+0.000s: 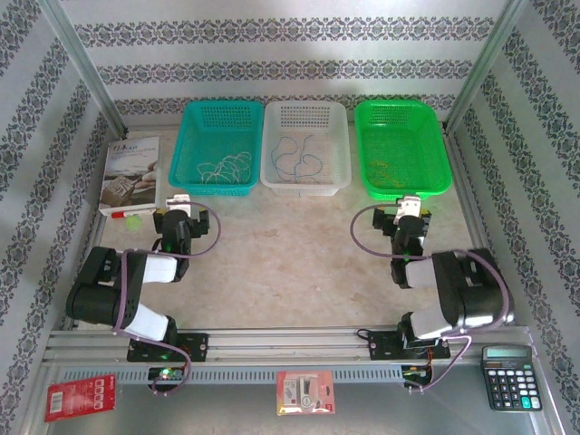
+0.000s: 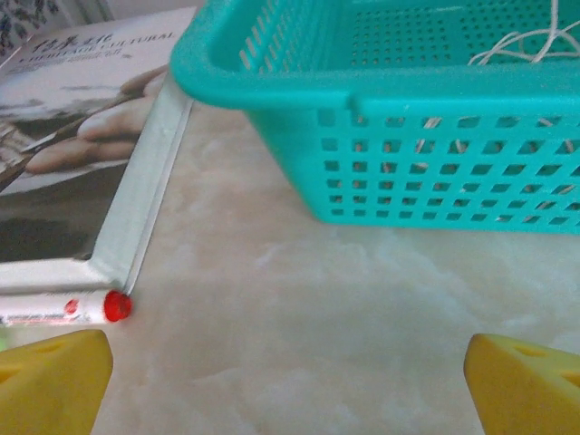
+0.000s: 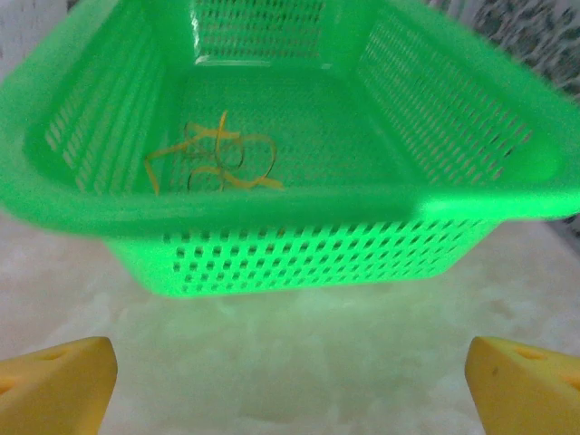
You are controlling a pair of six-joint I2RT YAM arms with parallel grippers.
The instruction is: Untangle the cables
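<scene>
A: Where are the cables lying?

B: I'm taking the white basket (image 1: 304,186) as the mark. The dark cable (image 1: 299,165) is lying inside it, a loose squiggle on its floor. The whitish cable (image 1: 222,169) is lying in the teal basket (image 1: 210,191), which is standing just left of the white basket. The yellow cable (image 1: 385,169) is lying in the green basket (image 1: 403,192), just right of the white basket. Each one is sitting alone in its own basket.

A: And the arms?

B: The left gripper (image 1: 177,204) is hovering nearer than the white basket and to its left, facing the teal basket's near wall. Its yellow fingers (image 2: 54,381) are standing wide apart, holding nothing, with bare table (image 2: 299,299) showing between them. The right gripper (image 1: 410,207) is hovering nearer than the white basket and to its right, facing the green basket. Its fingers (image 3: 54,381) are spreading just as wide and gripping nothing.

A: Anything else lying about?

B: A magazine (image 1: 130,170) is lying far left of the white basket, beyond the teal one, with a red-capped marker (image 1: 122,212) lying along its near edge. A calculator (image 1: 510,376) is sitting well to the right of the white basket and much nearer.
</scene>
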